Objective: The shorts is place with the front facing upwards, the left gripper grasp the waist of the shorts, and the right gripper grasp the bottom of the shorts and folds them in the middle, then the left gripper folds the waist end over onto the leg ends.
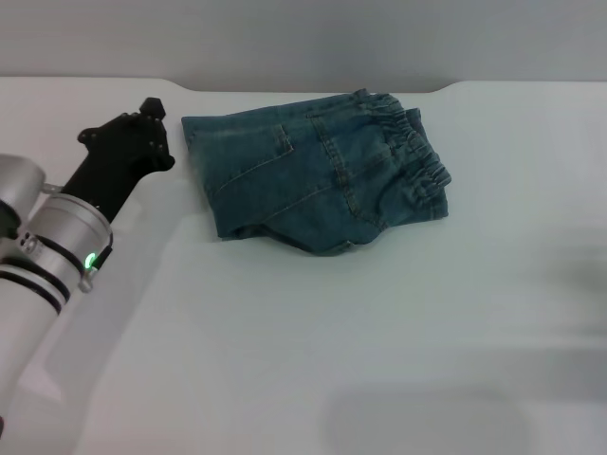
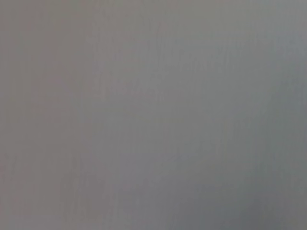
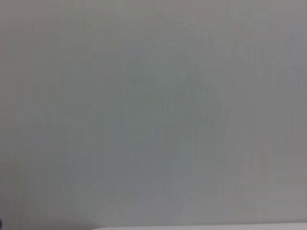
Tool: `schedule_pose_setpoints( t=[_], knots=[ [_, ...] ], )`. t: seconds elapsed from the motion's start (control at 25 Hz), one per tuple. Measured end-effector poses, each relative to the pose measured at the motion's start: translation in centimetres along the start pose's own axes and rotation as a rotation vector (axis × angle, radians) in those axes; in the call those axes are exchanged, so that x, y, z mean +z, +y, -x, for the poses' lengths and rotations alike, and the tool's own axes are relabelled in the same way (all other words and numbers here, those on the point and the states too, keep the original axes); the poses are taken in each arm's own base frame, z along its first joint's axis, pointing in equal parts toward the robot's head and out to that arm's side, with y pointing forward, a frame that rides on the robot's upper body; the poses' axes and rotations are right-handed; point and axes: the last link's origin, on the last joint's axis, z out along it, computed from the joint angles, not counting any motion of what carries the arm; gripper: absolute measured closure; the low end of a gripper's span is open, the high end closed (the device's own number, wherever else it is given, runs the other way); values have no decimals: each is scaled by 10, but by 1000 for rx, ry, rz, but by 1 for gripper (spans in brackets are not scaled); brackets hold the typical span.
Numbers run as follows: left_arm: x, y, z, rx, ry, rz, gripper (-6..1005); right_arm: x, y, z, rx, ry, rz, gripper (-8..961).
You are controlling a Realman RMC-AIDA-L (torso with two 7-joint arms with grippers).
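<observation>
At the left edge of the head view, a thick silver-white cylindrical arm with black bands and a small green light rises from the lower left corner toward the upper left, ending in the left tool [image 1: 152,118], a black two-finger claw with bolt holes. This left tool hangs over the white bench [image 1: 313,351] in the upper left of the frame, just beside the left edge of the garment but apart from it, holding nothing; whether its fingers are apart or together I cannot tell, since they point away from the camera and merge into one dark shape. To its right, in the upper middle of the frame, lie the blue denim shorts [image 1: 313,180] with pale faded patches, folded into a compact, roughly rectangular bundle flat on the bench, near its far edge. A stitched patch pocket shows on the upper layer. The straight, flat side of the bundle faces the left tool, while the gathered elastic waist of the shorts [image 1: 422,156], puckered and darker than the rest, runs along the bundle's right side, from the upper middle down toward the centre right. A rounded fold of fabric bulges out at the bundle's lower edge. The right tool does not appear in the head view. Both wrist views show only a plain, featureless grey-white surface.
</observation>
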Motion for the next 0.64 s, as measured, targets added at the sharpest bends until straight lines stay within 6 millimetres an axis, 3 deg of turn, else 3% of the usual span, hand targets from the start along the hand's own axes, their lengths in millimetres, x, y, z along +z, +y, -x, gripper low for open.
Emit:
schedule_pose_setpoints(
  t=[0.08,0.4,0.52,0.64],
  knots=[
    [-7,-10,0,12,23,-25,1000,-4,0,0,0,-15,6,951],
    [-14,-13,-4,52,63,-25,1000,-10,7,0,-10,-39,49,950],
    [-21,-31,-9,50,104,-112,1000,-10,8,0,-13,-37,54,859],
    [-23,-31,-7,56,96,-112,1000,-12,6,0,-12,-43,46,799]
  ],
)
